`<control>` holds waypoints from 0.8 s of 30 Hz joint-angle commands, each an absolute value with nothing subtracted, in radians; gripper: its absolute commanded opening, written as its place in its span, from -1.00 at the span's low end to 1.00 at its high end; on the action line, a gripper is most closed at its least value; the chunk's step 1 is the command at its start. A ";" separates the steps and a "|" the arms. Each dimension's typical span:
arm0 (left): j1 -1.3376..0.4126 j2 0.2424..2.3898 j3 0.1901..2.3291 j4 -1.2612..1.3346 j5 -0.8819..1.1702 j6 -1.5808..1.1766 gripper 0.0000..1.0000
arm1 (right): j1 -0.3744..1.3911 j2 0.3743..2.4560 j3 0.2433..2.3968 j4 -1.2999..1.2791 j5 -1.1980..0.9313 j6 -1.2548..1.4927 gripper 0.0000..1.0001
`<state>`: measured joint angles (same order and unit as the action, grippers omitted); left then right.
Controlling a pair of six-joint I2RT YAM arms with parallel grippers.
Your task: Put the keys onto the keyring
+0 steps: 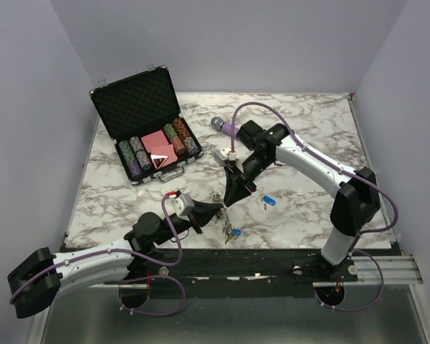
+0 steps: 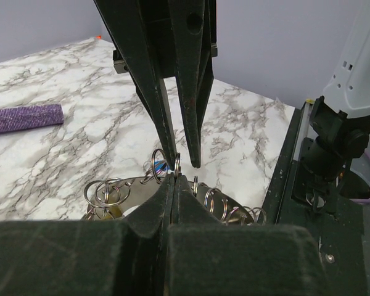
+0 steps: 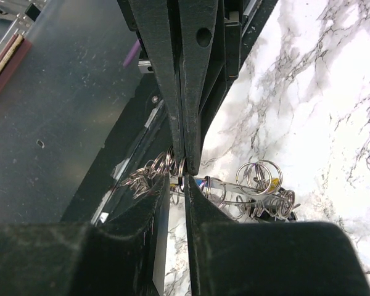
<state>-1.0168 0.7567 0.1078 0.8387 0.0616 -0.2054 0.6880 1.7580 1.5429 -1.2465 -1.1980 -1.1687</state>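
Left arm reaches low over the tabletop's [image 1: 308, 215] near edge, left gripper [image 2: 174, 177] pinched tight on the keyring [image 2: 132, 183]. Right arm bends steeply down, right gripper [image 2: 185, 161] slightly parted, tips meeting the left's.

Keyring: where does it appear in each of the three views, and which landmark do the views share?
Top external: the keyring lies low centre, near the front edge of the marble table.
Left wrist: keyring lower centre, slightly left.
Right wrist: keyring lower centre, slightly right.
Shared landmark: the marble table beneath it.
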 commanded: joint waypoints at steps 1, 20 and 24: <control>-1.015 0.736 0.089 0.956 0.029 -0.222 -1.00 | 0.693 1.729 1.519 -1.223 -1.219 -1.140 -0.53; -1.015 0.758 0.077 0.994 0.008 -0.264 -1.00 | 0.695 1.721 1.494 -1.140 -1.249 -1.060 -0.94; -1.015 0.756 0.075 0.986 0.008 -0.267 -1.00 | 0.693 1.718 1.497 -1.160 -1.253 -1.086 -0.99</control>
<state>-1.0168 0.7586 0.0799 0.9081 0.0364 -0.2596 0.6868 1.7519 1.5040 -1.1488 -1.1992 -1.0779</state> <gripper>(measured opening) 0.007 0.010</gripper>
